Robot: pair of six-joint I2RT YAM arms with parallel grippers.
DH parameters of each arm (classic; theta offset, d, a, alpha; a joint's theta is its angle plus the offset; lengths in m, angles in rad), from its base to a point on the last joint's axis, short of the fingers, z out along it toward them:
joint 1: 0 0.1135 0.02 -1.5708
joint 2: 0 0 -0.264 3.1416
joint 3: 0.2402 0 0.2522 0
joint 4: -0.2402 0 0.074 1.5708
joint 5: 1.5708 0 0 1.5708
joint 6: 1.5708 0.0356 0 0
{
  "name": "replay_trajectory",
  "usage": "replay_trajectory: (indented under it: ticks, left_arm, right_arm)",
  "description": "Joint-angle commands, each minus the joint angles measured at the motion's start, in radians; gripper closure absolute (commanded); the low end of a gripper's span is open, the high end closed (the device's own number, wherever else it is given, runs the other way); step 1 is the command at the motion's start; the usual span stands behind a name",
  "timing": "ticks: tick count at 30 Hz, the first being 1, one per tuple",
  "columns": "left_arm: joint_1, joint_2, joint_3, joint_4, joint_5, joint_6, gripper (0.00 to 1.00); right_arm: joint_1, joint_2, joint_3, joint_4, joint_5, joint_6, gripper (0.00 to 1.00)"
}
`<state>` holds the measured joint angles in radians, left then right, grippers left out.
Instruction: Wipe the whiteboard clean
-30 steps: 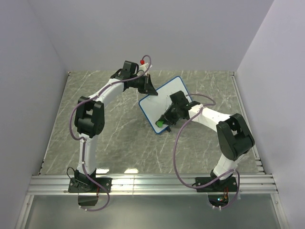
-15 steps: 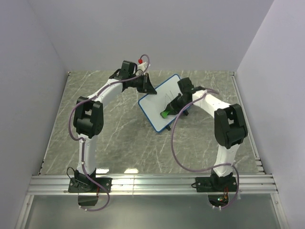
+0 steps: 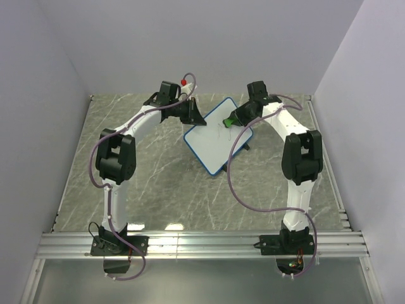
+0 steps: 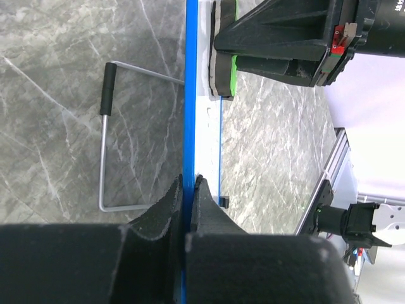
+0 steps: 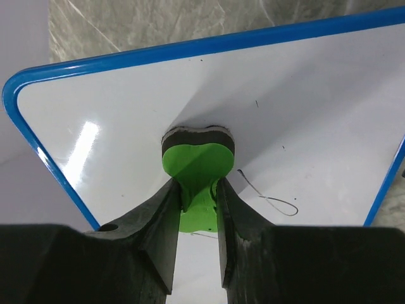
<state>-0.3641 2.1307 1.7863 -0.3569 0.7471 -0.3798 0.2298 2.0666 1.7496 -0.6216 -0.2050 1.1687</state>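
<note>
The right gripper (image 3: 234, 119) carries the green eraser (image 3: 227, 123) up to the whiteboard (image 3: 212, 142) far corner, leaving some scribbles still visible

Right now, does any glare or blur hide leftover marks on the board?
Right wrist: a glare patch on the whiteboard left of the green eraser; the loop mark at right is legible. Left wrist: left gripper dark and soft, board edge sharp. Top external: evenly lit, marks barely resolved.

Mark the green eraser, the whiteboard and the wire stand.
green eraser (image 5: 193, 158), right wrist view, green body.
whiteboard (image 3: 214, 140), top external view, bare white face.
wire stand (image 4: 102, 158), left wrist view, metal side rod.
</note>
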Motion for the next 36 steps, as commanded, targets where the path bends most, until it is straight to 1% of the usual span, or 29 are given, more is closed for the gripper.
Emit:
replay_trajectory:
  ticks: [1,4,8,10,11,14,15,17,19,20,23,27,31,34,35,36]
  left_arm:
    - [-0.013,-0.011,-0.022,-0.119,-0.084,0.059,1.00]
    - [-0.013,-0.011,-0.018,-0.122,-0.088,0.061,1.00]
    - [-0.013,-0.009,-0.019,-0.122,-0.088,0.064,1.00]
    - [-0.013,-0.009,-0.018,-0.125,-0.091,0.065,1.00]
    - [-0.013,-0.008,-0.013,-0.126,-0.094,0.067,1.00]
    - [-0.013,-0.003,-0.002,-0.132,-0.092,0.067,1.00]
    - [-0.013,-0.003,-0.001,-0.134,-0.094,0.067,1.00]
    - [-0.013,-0.005,0.001,-0.134,-0.097,0.068,1.00]
    - [-0.012,-0.008,-0.001,-0.136,-0.097,0.070,1.00]
    - [-0.012,-0.011,-0.001,-0.136,-0.097,0.070,1.00]
    - [-0.007,-0.023,-0.019,-0.126,-0.092,0.067,1.00]
    - [0.004,-0.034,-0.037,-0.116,-0.080,0.061,1.00]
    - [0.010,-0.041,-0.044,-0.111,-0.074,0.056,1.00]
    - [0.011,-0.040,-0.044,-0.109,-0.072,0.056,1.00]
    - [0.011,-0.041,-0.047,-0.108,-0.074,0.055,1.00]
    - [0.011,-0.041,-0.048,-0.108,-0.072,0.055,1.00]
  right_arm:
    - [0.046,0.035,0.037,0.178,0.004,0.065,1.00]
    - [0.080,0.017,-0.004,0.213,-0.020,0.071,1.00]
    - [0.133,-0.049,-0.116,0.321,-0.065,0.092,1.00]
    - [0.161,-0.074,-0.166,0.344,-0.071,0.097,1.00]
    - [0.189,-0.094,-0.205,0.347,-0.071,0.098,1.00]
    - [0.210,-0.144,-0.290,0.396,-0.074,0.115,1.00]
    - [0.213,-0.155,-0.355,0.405,-0.073,0.117,1.00]
    - [0.210,-0.189,-0.424,0.430,-0.063,0.118,1.00]
    - [0.198,-0.216,-0.551,0.451,-0.057,0.115,1.00]
    - [0.192,-0.224,-0.552,0.451,-0.054,0.112,1.00]
    - [0.155,-0.252,-0.688,0.459,-0.040,0.105,1.00]
    - [0.122,-0.269,-0.765,0.445,-0.010,0.092,1.00]
    - [0.106,-0.241,-0.728,0.409,-0.008,0.066,1.00]
    - [0.105,-0.185,-0.609,0.367,-0.005,0.046,1.00]
    - [0.103,-0.171,-0.531,0.356,-0.005,0.045,1.00]
    - [0.103,-0.155,-0.488,0.347,-0.011,0.043,1.00]
